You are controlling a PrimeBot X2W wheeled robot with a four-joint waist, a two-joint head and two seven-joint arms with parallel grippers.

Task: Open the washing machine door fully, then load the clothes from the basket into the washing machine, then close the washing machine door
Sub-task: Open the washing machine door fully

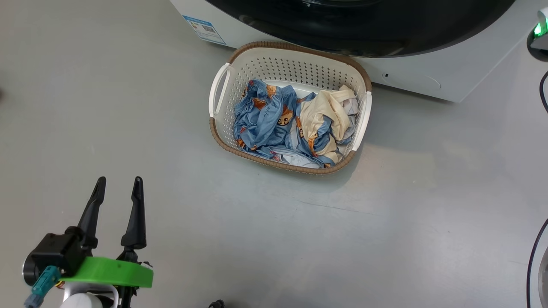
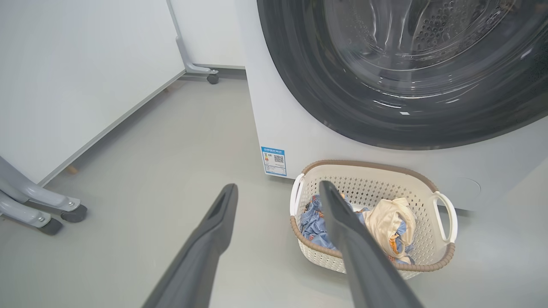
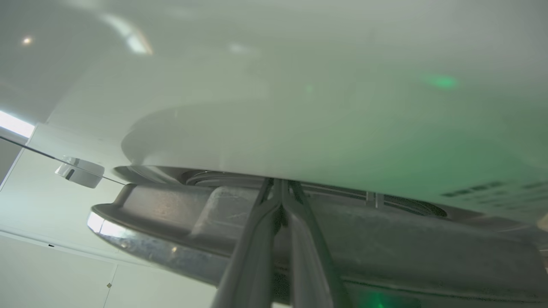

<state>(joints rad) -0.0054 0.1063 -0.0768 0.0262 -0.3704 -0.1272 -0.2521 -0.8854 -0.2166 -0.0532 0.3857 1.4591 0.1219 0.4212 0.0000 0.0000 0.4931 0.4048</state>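
The cream-white basket (image 1: 295,64) stands on the grey floor right in front of the washing machine (image 1: 428,72). In it lie the clothes (image 1: 265,115), light blue printed pieces and a cream-yellow one (image 1: 321,115). The washing machine door (image 1: 364,30) shows its black rim above the basket. My left gripper (image 1: 120,182) hovers open over the floor, near left of the basket, holding nothing. In the left wrist view the open left gripper (image 2: 278,187) points at the basket (image 2: 368,179), the clothes (image 2: 312,222) and the door (image 2: 308,98). My right gripper (image 3: 280,184) is shut, tips in a slit between a white surface and a shiny grey rim (image 3: 171,239).
A blue sticker (image 1: 204,28) marks the washer's lower corner. White panels on castor feet (image 2: 72,211) stand to the left of the machine. A dark cable (image 1: 535,248) and a green-lit device (image 1: 540,28) sit at the right edge. Open floor surrounds the basket.
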